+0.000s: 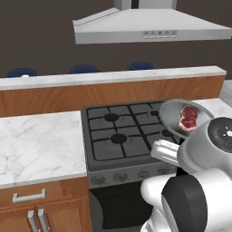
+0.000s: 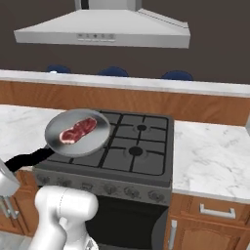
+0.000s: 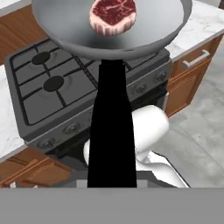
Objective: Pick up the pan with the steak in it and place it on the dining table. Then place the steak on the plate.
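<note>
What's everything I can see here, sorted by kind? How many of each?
Round grey metal frying pan with black handle, lifted above the hob: 1
Slab of red marbled steak, lying in the pan: 1
Black gas burners on the grey stove: 4
Dark blue stool tops behind the long counter: 3
Grey extractor hood: 1
Total: 10

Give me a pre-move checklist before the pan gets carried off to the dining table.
1. Pan clear of the stove: ok, lifted above the grates.
2. Steak in the pan: ok.
3. Pan level: cannot tell; it looks slightly tilted in the left base view.
4. Grip on the handle: cannot tell, fingertips hidden.
5. Dining table in sight: no.
6. Plate located: cannot tell.
</note>
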Motion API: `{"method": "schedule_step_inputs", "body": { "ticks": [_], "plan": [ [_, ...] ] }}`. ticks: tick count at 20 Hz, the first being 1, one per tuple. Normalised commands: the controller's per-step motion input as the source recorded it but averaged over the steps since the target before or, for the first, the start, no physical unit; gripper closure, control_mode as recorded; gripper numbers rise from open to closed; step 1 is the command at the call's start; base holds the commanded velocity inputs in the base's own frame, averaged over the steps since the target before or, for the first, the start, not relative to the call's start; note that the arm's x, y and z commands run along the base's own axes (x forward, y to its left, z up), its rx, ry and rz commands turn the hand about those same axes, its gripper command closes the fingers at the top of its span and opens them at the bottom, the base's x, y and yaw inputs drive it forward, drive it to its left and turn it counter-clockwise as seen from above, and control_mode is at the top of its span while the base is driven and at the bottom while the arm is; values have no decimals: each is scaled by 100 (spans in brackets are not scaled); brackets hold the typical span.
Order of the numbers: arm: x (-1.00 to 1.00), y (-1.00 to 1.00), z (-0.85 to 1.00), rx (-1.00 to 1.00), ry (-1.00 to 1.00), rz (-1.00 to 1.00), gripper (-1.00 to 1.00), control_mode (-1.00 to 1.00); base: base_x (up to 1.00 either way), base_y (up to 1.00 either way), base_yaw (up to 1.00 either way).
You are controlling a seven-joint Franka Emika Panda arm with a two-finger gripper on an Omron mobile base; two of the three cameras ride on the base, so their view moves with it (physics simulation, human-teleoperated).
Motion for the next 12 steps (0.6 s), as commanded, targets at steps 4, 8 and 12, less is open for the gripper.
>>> {"method": "schedule_step_inputs", "body": {
  "ticks": [4,8,12],
  "plan": [
    [0,0,0,0,0,0,100,100,-77,0,3],
    [0,0,0,0,0,0,100,100,-68,0,3],
    [0,0,0,0,0,0,100,100,-56,5,14]
  ]
}}
